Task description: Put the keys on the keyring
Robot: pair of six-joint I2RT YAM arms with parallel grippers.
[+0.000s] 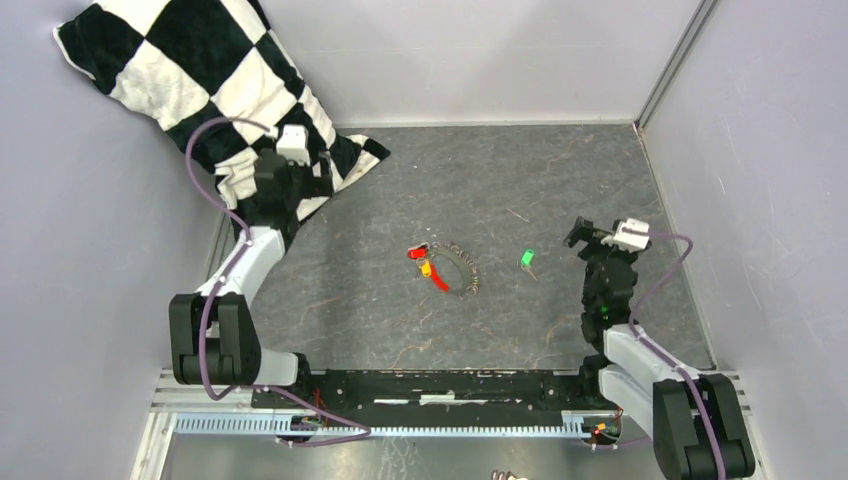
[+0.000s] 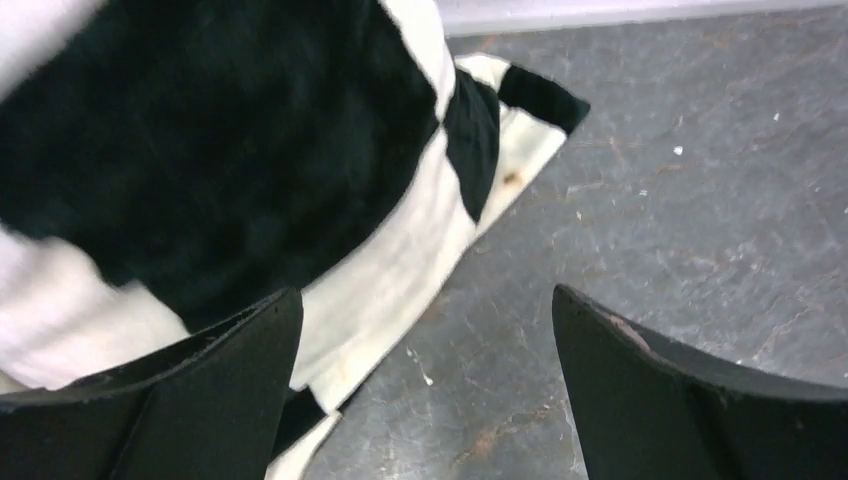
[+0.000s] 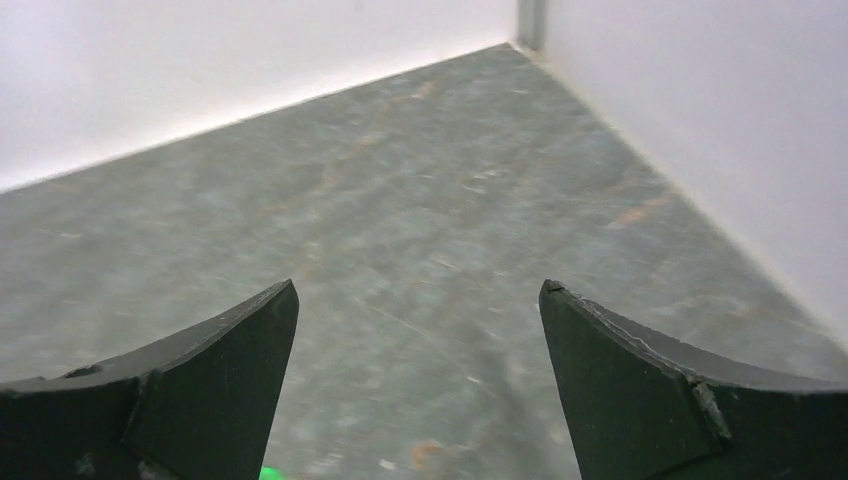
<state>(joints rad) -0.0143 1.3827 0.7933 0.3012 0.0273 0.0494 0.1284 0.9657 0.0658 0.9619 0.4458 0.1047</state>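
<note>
The keyring [image 1: 462,268], a thin coiled wire loop, lies mid-table with its red strap [image 1: 438,280] at its left side. A red key [image 1: 417,253] and a yellow key [image 1: 426,267] sit against the ring's left edge; whether they are threaded on it I cannot tell. The green key [image 1: 527,258] lies alone to the right, and shows as a green speck [image 3: 268,474] at the bottom edge of the right wrist view. My right gripper [image 1: 585,236] [image 3: 418,290] is open and empty, just right of the green key. My left gripper [image 1: 310,180] [image 2: 428,295] is open and empty over the cloth's edge.
A black-and-white checkered cloth [image 1: 200,80] [image 2: 250,150] drapes over the back left corner, from the wall onto the table. White walls enclose the grey table [image 1: 500,180] at the back and on both sides.
</note>
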